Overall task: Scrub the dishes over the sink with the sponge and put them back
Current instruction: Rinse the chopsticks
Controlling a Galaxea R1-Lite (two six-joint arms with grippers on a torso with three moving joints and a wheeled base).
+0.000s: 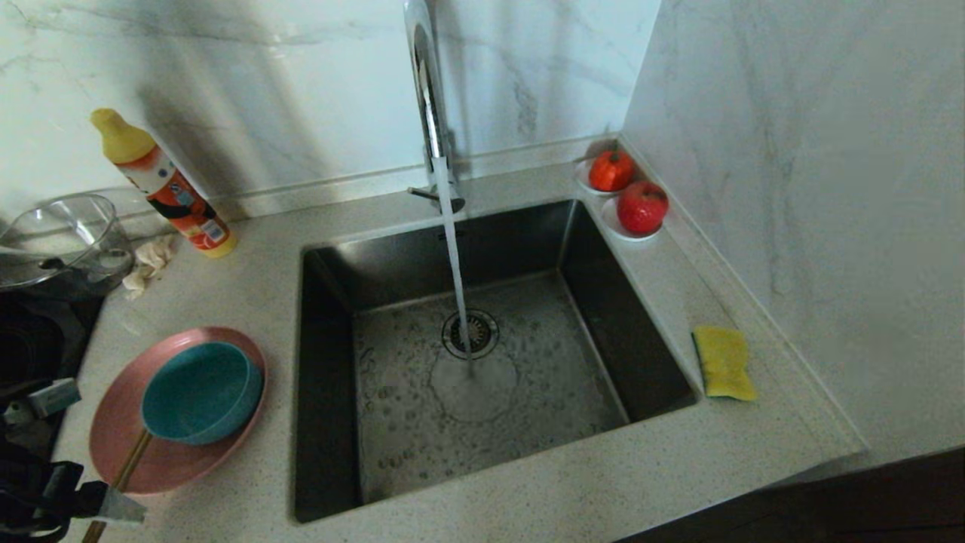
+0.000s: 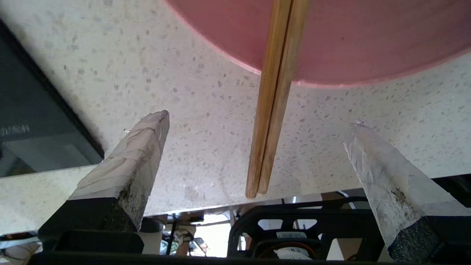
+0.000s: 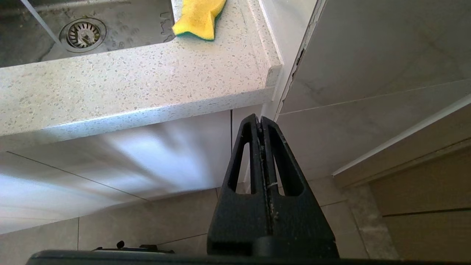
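A pink plate (image 1: 128,452) lies on the counter left of the sink (image 1: 626,332), with a teal bowl (image 1: 200,392) sitting in it. A pair of wooden chopsticks (image 1: 124,471) leans from the plate out over the counter's front edge. My left gripper (image 1: 87,456) hovers open at the front left corner. Its taped fingers straddle the chopsticks' (image 2: 270,121) near end without touching, and the plate (image 2: 368,40) is just ahead of the left gripper (image 2: 259,117). The yellow sponge (image 1: 722,362) lies right of the sink. My right gripper (image 3: 260,117) hangs shut above counter height, just off the front right edge, empty.
Water runs from the chrome tap (image 1: 430,98) onto the drain (image 1: 471,332). A detergent bottle (image 1: 166,185), a glass bowl (image 1: 60,237) and a beige rag (image 1: 151,260) stand at the back left, beside a black hob (image 1: 30,339). Two saucers with red fruit (image 1: 629,192) sit in the back right corner.
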